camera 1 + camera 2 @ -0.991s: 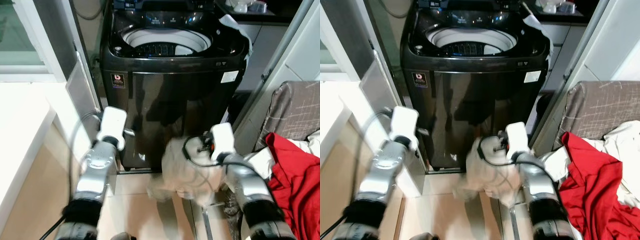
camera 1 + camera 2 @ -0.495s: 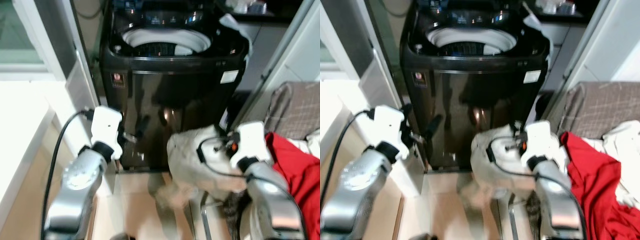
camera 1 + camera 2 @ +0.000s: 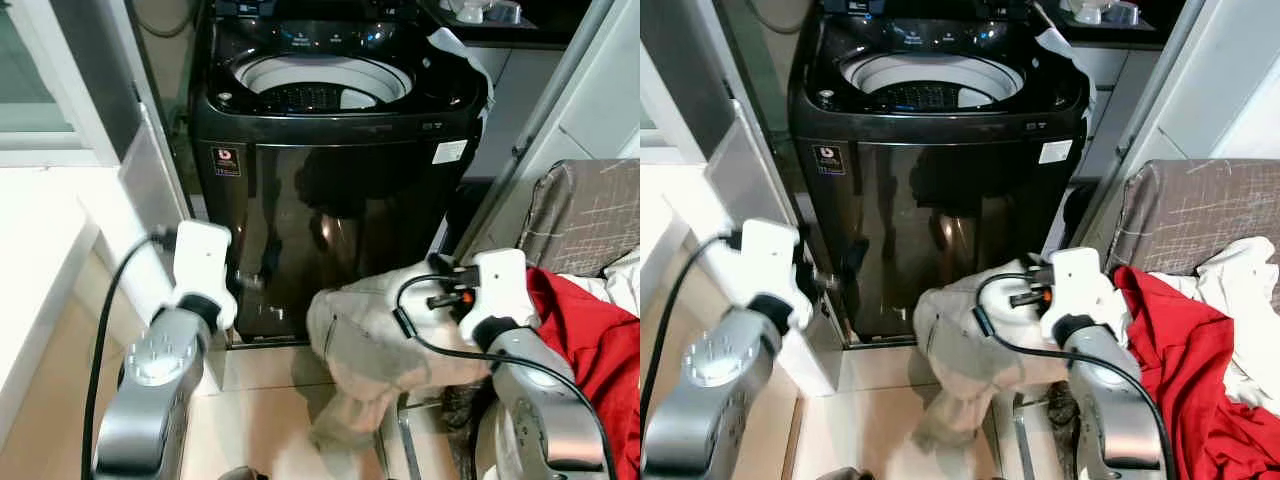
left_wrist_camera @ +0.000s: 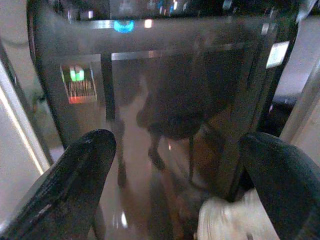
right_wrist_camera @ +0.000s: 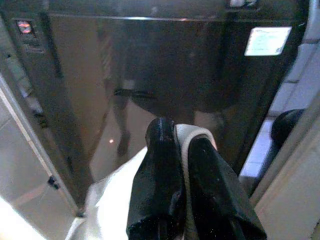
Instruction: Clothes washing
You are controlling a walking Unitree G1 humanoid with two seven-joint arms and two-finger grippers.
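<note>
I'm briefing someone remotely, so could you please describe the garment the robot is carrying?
Find the black top-loading washing machine. Low before its front panel, the right end effector pinches a crumpled beige garment that hangs toward the floor. Unlike the red cloth heaped nearby, it is pale and held aloft.

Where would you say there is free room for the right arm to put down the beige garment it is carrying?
The open drum of the washing machine looks free, ringed by its black top rim. A strip of tiled floor lies bare between the machine's front and the two arms. The right side is crowded: red cloth and white laundry heaped there. The right gripper holds the beige garment.
</note>
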